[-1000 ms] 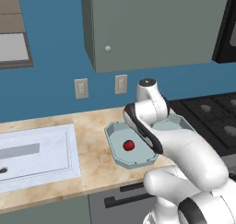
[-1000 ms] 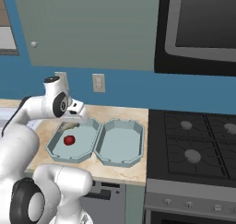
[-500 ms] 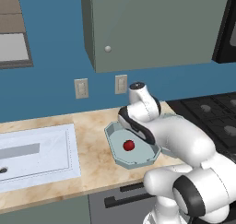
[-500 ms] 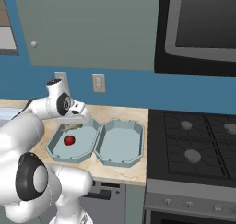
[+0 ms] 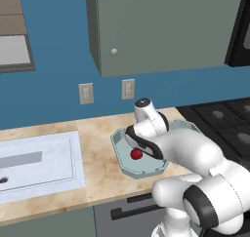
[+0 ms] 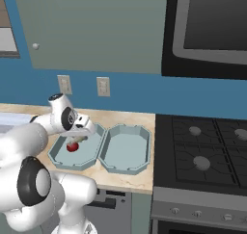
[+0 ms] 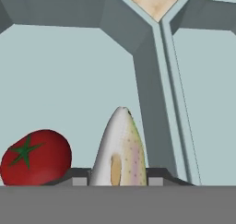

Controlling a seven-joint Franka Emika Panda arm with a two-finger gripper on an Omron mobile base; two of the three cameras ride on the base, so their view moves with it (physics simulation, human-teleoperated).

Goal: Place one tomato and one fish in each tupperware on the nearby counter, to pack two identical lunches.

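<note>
So the gripper [image 7: 117, 181] is sitting clamped on the fish [image 7: 120, 149], which is poking up between the two dark finger tips in the hand view, pale with a pinkish stripe and little speckles. It's hanging right over the left tupperware [image 7: 69, 71], and I honestly can't tell from the pictures if the fish is touching the floor of it or not. Just to the left of the fish in that view, the tomato [image 7: 36, 156] is lying inside the same tupperware, green stem star facing up.

From the right base view, the gripper [image 6: 83, 137] is reaching down into the left tupperware [image 6: 60, 158] with the fish [image 6: 79, 139] showing as a small tan sliver just above the tomato [image 6: 72, 146]. The second tupperware [image 6: 126, 149] is sitting just to the right of the first one, rims touching or close to it (the hand view shows only a thin seam between them), and its floor is showing plain teal-grey.

Both containers are resting on the beige tabletop [image 6: 130, 120], with the black stove [image 6: 202, 151] just right of the second tupperware. In the left base view the arm is covering much of the tupperware [image 5: 122, 158], but the tomato [image 5: 136, 154] is peeking out beside the wrist, and the white sink [image 5: 39, 165] is lying well to the left of it. Behind it all, two wall outlets [image 5: 86, 93] are sitting on the blue wall under the grey cabinet [image 5: 166, 31].
</note>
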